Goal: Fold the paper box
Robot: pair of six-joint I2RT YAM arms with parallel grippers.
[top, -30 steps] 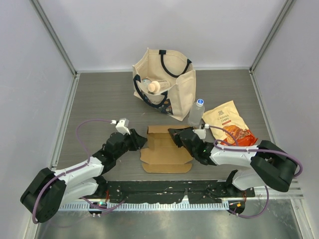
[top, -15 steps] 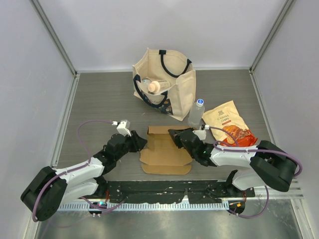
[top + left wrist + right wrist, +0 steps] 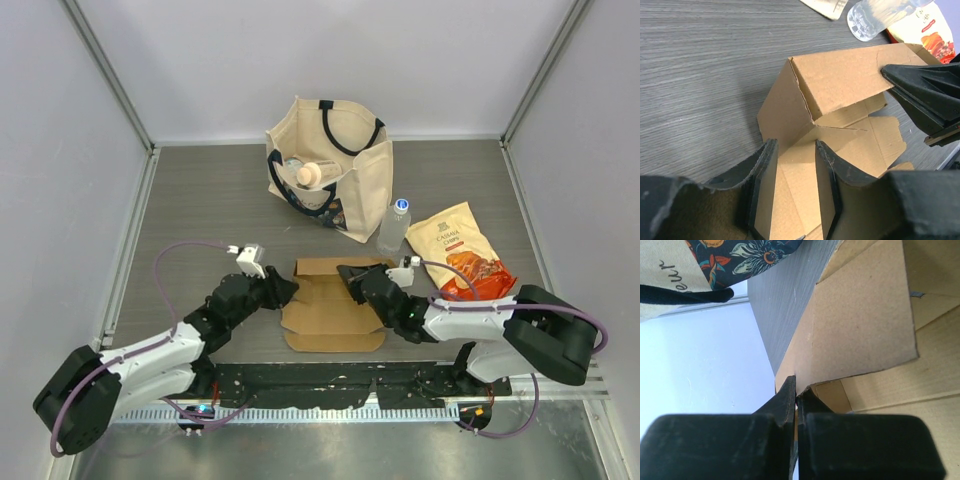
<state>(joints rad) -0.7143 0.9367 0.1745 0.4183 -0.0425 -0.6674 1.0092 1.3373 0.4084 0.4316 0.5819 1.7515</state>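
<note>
The brown paper box (image 3: 335,310) lies partly folded on the table between my two arms. Its far flap stands raised. My right gripper (image 3: 347,273) is shut on the right end of that raised flap; in the right wrist view the fingertips (image 3: 797,390) pinch the cardboard edge of the box (image 3: 865,315). My left gripper (image 3: 284,291) is open at the box's left edge. In the left wrist view its fingers (image 3: 762,170) straddle a cardboard panel without touching it, with the raised flap (image 3: 840,82) and the right gripper (image 3: 925,92) beyond.
A cream tote bag (image 3: 330,165) stands behind the box. A clear water bottle (image 3: 394,228) and an orange snack pouch (image 3: 462,250) sit at the back right, close to my right arm. The bottle (image 3: 880,15) also shows in the left wrist view.
My right gripper has drawn the far flap slightly nearer and more upright. My left gripper has barely moved, still at the box's left edge.
</note>
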